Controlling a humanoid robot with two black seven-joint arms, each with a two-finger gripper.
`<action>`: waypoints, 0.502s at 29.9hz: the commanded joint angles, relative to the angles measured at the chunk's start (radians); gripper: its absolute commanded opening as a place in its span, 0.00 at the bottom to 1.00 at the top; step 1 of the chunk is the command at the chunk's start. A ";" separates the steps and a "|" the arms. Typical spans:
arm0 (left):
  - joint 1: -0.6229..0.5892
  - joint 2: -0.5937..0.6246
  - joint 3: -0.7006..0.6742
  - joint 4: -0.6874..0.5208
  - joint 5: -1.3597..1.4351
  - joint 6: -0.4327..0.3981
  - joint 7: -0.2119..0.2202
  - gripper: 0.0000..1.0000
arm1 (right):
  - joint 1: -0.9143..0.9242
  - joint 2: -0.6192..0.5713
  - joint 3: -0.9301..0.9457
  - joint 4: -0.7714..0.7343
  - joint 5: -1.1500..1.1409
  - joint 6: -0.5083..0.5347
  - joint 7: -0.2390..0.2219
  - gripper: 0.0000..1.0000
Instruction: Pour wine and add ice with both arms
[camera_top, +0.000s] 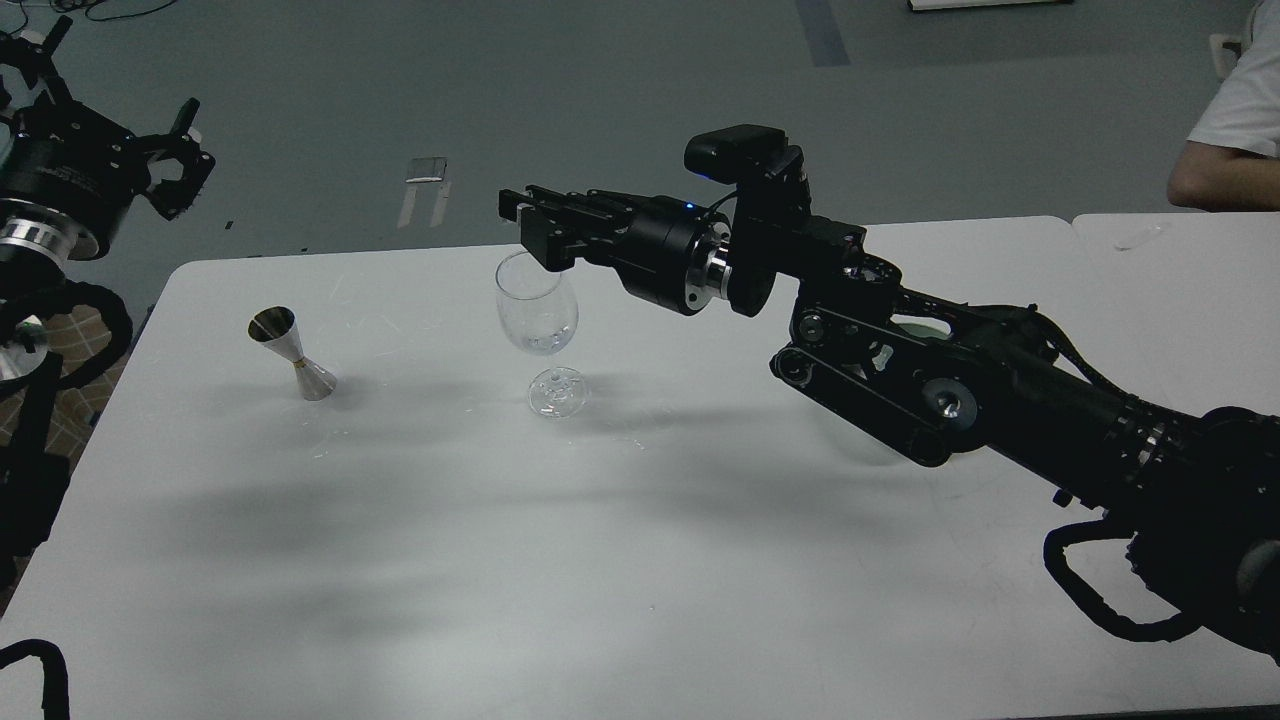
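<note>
A clear stemmed wine glass stands upright on the white table, left of centre. My right arm reaches in from the lower right, and its gripper hovers just above the glass's far rim, pointing left. Its dark fingers lie close together and I cannot tell them apart or see anything between them. Faint glints show low in the glass bowl, but I cannot make out ice cubes there. No heap of ice is in view. My left gripper is raised off the table's far left corner, with its fingers spread and empty.
A steel hourglass-shaped jigger stands on the table left of the glass. A second white table adjoins at the right. A person's arm in a white sleeve is at the top right. Grey floor lies beyond the table's far edge.
</note>
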 joint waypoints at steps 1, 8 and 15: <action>0.000 0.002 0.000 0.000 0.000 0.000 0.000 0.98 | 0.000 0.000 0.000 -0.006 -0.001 0.000 0.000 0.00; 0.000 0.002 -0.001 0.000 0.000 0.000 0.000 0.98 | 0.000 0.000 0.000 -0.012 -0.005 0.000 0.000 0.12; 0.000 0.002 -0.001 0.000 0.000 0.000 -0.002 0.98 | 0.002 0.000 -0.002 -0.019 -0.008 -0.002 0.000 0.70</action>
